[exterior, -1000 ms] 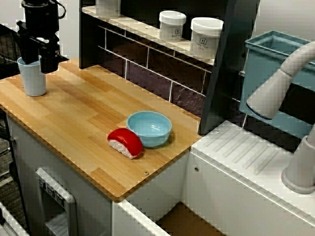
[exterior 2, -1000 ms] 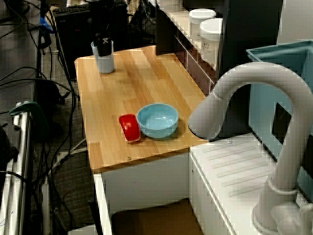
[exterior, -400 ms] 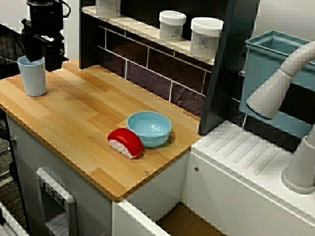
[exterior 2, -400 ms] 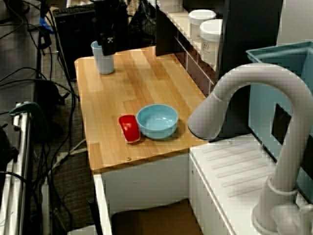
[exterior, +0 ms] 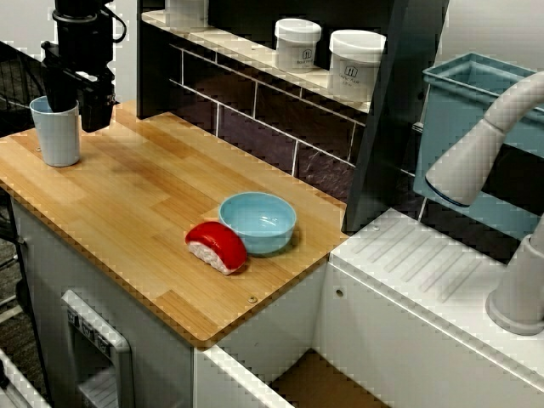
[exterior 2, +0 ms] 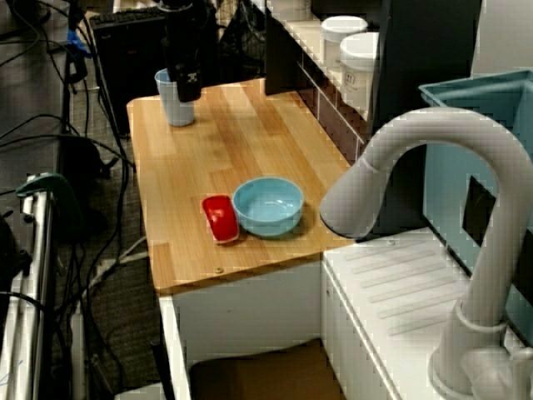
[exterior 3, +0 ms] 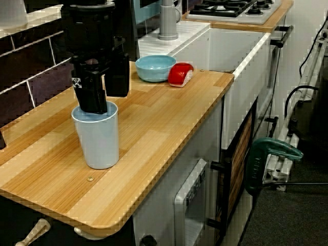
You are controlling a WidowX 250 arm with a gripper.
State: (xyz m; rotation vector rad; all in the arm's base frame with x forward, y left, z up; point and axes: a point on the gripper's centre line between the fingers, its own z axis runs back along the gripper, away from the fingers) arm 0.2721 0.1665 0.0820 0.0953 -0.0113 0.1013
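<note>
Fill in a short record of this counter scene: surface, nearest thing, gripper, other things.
surface: wooden counter
nearest thing: light blue cup, upright, near a corner
gripper: black gripper, open, one finger at the cup's mouth, the other outside its rim
other things: blue bowl beside a red-and-white sushi toy; two white jars on the shelf

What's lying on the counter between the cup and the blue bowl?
Nothing: in the view from above, bare counter runs from the cup to the bowl. The red sushi piece sits beside the bowl, off that line.
</note>
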